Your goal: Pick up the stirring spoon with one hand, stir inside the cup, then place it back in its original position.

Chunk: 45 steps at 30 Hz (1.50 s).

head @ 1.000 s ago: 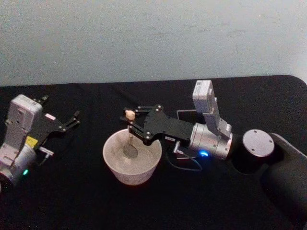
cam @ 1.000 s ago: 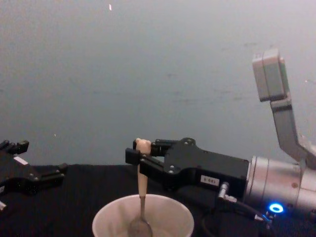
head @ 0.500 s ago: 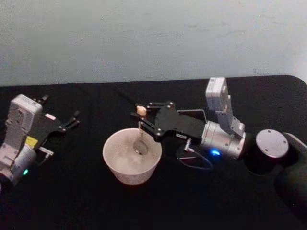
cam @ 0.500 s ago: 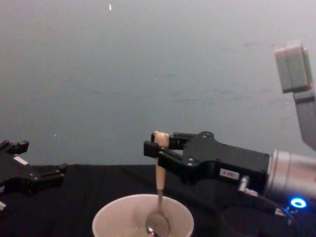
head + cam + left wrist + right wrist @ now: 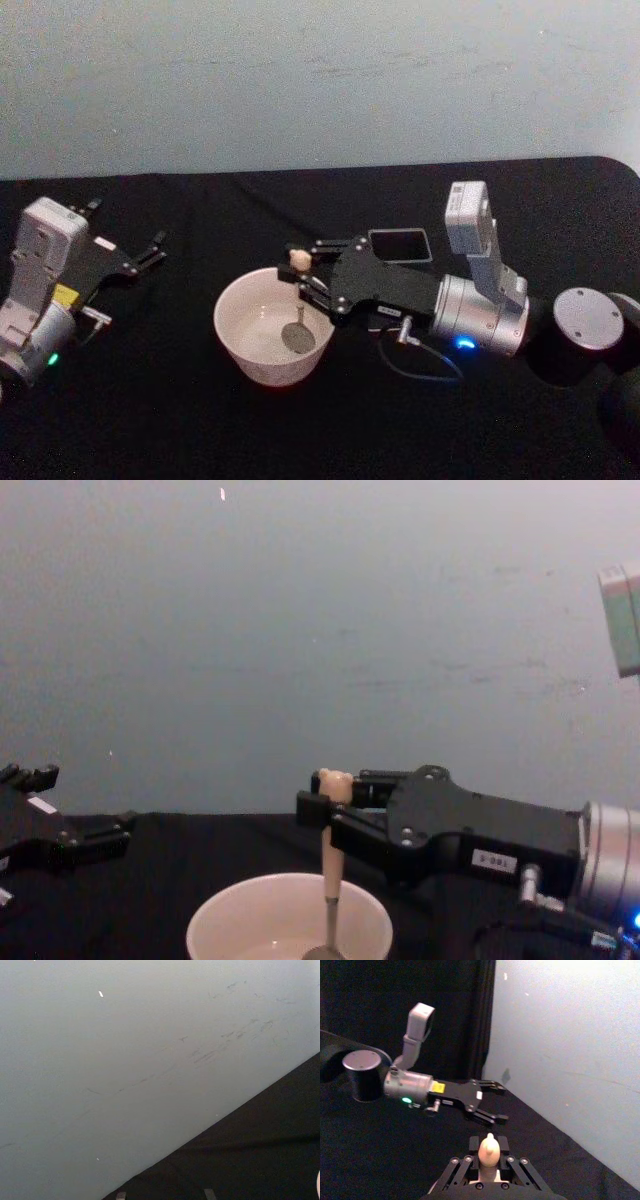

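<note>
The cream cup (image 5: 262, 365) stands on the black table in front of me. The stirring spoon (image 5: 297, 338) hangs upright in it, its metal bowl low at the cup's right side and its bear-head top above the rim. My right gripper (image 5: 298, 268) is shut on the beige handle just under the bear head. From the chest, the spoon (image 5: 329, 865) drops from the right gripper (image 5: 322, 810) into the cup (image 5: 240, 915). In the right wrist view the bear head of the spoon (image 5: 488, 1150) sits between the fingers. The dark square holder (image 5: 401, 232) stands behind the right gripper. My left gripper (image 5: 150, 250) is parked open at the far left.
Black cloth covers the table up to a pale wall. My right arm's wrist and its blue light lie right of the cup, with a loose cable (image 5: 420, 365) beside them. The left gripper (image 5: 487, 1102) also shows far off, fingers apart.
My right gripper has carried the spoon from the cup's middle to its right side, then toward me. The arm shifted right, uncovering the holder. The left arm stayed still.
</note>
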Available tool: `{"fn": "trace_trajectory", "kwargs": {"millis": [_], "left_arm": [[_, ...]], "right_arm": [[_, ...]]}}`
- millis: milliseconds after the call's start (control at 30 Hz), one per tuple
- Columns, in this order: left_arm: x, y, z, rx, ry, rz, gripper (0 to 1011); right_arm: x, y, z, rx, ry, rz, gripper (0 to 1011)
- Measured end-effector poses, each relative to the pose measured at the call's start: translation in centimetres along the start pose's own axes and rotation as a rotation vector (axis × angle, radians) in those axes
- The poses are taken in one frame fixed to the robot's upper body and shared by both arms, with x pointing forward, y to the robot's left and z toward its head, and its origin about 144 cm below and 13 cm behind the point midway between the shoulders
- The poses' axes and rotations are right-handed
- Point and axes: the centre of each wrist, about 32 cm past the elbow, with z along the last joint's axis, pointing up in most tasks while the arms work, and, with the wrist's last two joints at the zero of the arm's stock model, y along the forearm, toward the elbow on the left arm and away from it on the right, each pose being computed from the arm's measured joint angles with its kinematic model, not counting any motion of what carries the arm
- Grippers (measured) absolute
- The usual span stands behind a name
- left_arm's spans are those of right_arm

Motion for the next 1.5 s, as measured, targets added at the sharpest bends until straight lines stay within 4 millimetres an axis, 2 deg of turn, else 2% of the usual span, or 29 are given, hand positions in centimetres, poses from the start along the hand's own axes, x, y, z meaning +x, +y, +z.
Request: {"fn": "trace_trajectory", "kwargs": {"millis": [333, 700, 1100, 1500], "left_arm": [[0.0, 0.0, 0.0, 0.000, 0.000, 0.000, 1001], [0.0, 0.0, 0.0, 0.000, 0.000, 0.000, 1001], [0.0, 0.0, 0.0, 0.000, 0.000, 0.000, 1001], [0.0, 0.0, 0.0, 0.000, 0.000, 0.000, 1001]], "right_arm": [[-0.7, 2.1, -0.3, 0.034, 0.011, 0.049, 212], [0.3, 4.2, -0.7, 0.044, -0.017, 0.020, 212], [1.6, 3.6, -0.8, 0.026, -0.037, -0.041, 212], [1.7, 2.7, -0.7, 0.011, -0.040, -0.070, 212]]}}
